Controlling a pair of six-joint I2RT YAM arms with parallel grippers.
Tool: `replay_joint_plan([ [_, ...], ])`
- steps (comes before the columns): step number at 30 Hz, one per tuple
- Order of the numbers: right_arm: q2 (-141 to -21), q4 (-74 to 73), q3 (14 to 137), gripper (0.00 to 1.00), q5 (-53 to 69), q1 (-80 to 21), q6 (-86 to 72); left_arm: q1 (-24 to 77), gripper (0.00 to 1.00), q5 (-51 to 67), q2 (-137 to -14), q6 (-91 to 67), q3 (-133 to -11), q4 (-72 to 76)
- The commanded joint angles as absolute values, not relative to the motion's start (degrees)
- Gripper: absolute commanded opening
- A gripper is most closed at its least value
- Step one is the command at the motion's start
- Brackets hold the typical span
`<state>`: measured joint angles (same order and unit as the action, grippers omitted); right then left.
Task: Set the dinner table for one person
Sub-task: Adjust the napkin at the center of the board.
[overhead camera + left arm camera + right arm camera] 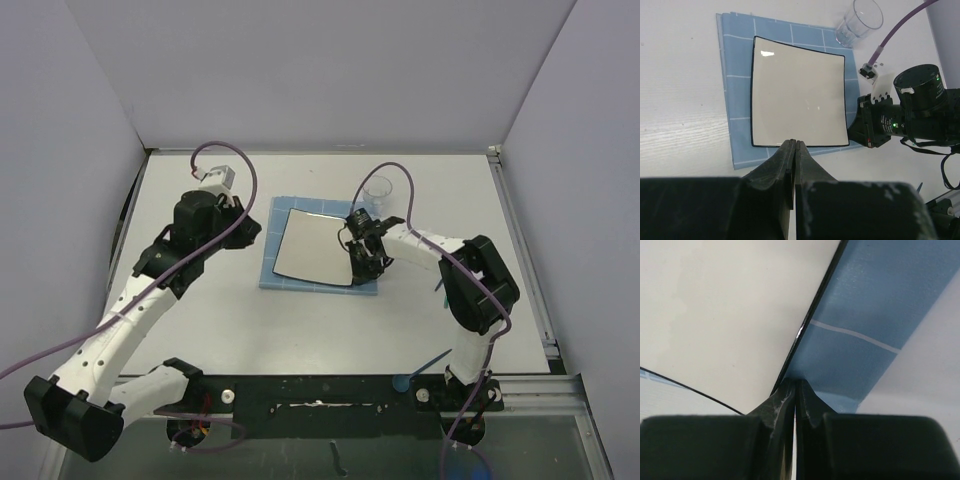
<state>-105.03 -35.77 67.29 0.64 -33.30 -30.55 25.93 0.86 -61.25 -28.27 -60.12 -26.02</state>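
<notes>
1. The big flat matte-white rectangular dinner table (230, 325) spans the whole workspace. It lies under both arms, w/ bare top left, right and on the near side of the centre setup.
2. Right gripper (795, 386): jaws closed, most likely pinching the plate's edge. The tip sits low at the right edge of the square white dark-rimmed plate (797, 95), right where rim meets mat.
3. Rel. to the right gripper, bare tabletop starts just to its right, past the strip of mat in the wrist view.
4. Left gripper (795, 145): also closed tight, holding nothing. It's up in the air over the table, by the mat's left side, pointing across at the plate.
5. The blue rectangular grid-lined placemat (737, 100) lies flat mid-table. The plate sits on it, w/ mat showing on all sides.
6. A clear plastic round cup (860, 22) stands upright at the mat's far-right corner, just beyond the right gripper. We can't tell if its base is on the mat or the table.
7. In the way: the right arm's purple cable (900, 25) arcs over the cup in the top view, and that arm's wrist lies across the mat's right edge.
</notes>
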Motion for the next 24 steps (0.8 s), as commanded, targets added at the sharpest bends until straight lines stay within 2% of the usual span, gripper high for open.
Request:
replay_joint_plan([
  [1, -107.8, -39.6, 68.2, 0.00, 4.1, -36.8, -33.1, 24.5, 0.00, 1.9, -58.8, -27.8, -59.7, -26.5],
  [10, -104.4, -43.4, 70.8, 0.00, 1.5, -37.2, -32.0, 24.1, 0.00, 3.2, -61.4, -28.7, -57.7, -24.5],
  [12, -103.0, -44.7, 71.9, 0.17, 0.8, -37.0, -30.9, 24.1, 0.01, 4.6, -62.4, -28.8, -57.7, -23.9],
  [13, -102.2, -45.3, 72.5, 0.25, 0.2, -36.9, -30.4, 24.1, 0.12, 5.4, -62.9, -28.8, -57.9, -23.7],
  [15, -100.8, -47.4, 73.9, 0.40, -1.0, -36.6, -29.8, 24.2, 0.29, 6.3, -63.6, -28.6, -58.2, -23.2],
  [16, -100.2, -48.1, 74.9, 0.46, -1.6, -36.4, -29.5, 24.2, 0.37, 6.4, -63.6, -28.4, -58.2, -23.0],
  [18, -99.0, -49.4, 76.2, 0.49, -2.6, -36.0, -29.0, 24.1, 0.48, 5.8, -63.4, -27.9, -57.8, -22.4],
  [21, -97.9, -50.4, 77.9, 0.50, -2.9, -34.8, -28.6, 24.0, 0.57, 3.9, -63.8, -27.0, -57.1, -21.5],
  [24, -97.6, -50.0, 79.5, 0.53, -1.9, -33.6, -28.3, 23.0, 0.58, 3.7, -66.9, -27.5, -56.2, -19.8],
])
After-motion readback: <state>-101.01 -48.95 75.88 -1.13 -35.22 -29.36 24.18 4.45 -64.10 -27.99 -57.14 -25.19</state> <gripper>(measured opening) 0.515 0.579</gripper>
